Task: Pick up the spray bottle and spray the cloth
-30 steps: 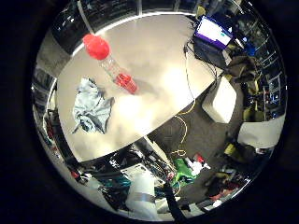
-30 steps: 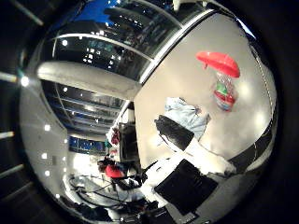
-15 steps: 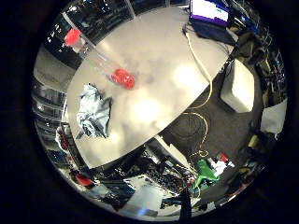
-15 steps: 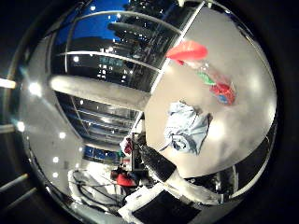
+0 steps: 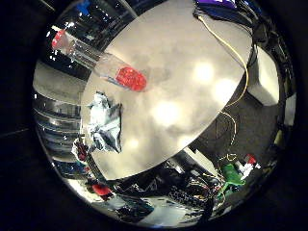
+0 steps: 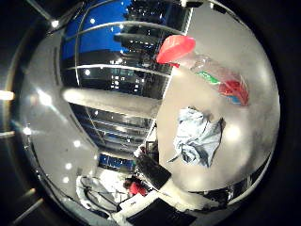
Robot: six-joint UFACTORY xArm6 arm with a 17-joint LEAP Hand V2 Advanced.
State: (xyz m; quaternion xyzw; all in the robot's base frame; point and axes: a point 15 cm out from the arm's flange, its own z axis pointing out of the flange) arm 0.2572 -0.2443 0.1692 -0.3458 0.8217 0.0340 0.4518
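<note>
A clear spray bottle (image 5: 103,65) stands upright on the pale round table (image 5: 192,101). It has a red spray head (image 6: 175,48) and red liquid at its base. A crumpled light blue-grey cloth (image 5: 106,126) lies on the table a short way from the bottle's foot, near the table's edge. The cloth (image 6: 197,140) and the bottle are apart, not touching. My hand is above the table, looking down on both, and no part of it shows in either view.
A laptop (image 5: 219,4) sits at the table's far edge, and a yellow cord (image 5: 240,72) runs from it over the rim to the floor. A white box (image 5: 265,79) and a green object (image 5: 231,175) are on the floor beside the table. Dark windows are behind the bottle.
Both views have shifted and the bottle and cloth fill more of them, so the palm has come closer. The bottle and cloth have not moved on the table.
</note>
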